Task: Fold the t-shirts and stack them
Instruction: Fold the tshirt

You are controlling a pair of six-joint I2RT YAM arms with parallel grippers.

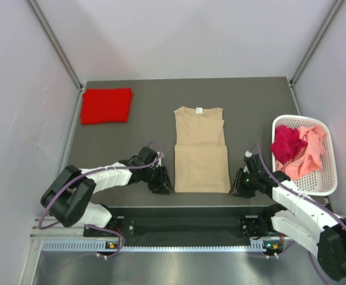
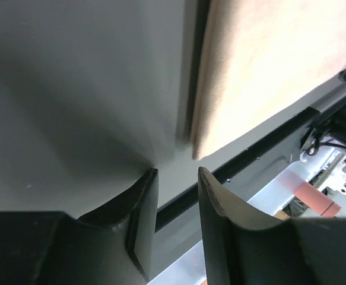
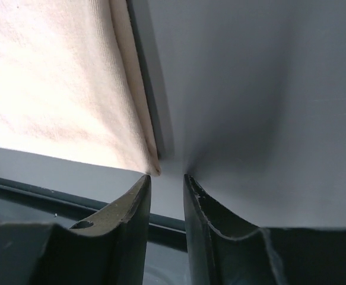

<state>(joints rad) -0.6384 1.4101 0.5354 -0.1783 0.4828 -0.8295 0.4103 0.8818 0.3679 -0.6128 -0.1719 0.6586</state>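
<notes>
A tan t-shirt lies flat in the middle of the table, sleeves folded in, its lower half doubled up. My left gripper sits at its near left corner, open, with the corner lying just beyond the fingertips. My right gripper sits at the near right corner, open, and that corner rests just off the left fingertip. Neither gripper holds cloth. A folded red t-shirt lies at the far left. Pink and red t-shirts are bunched in the basket.
A white slotted basket stands at the right edge of the table. The dark table's near edge with its metal rail runs right behind both grippers. Grey walls close in the left, right and back.
</notes>
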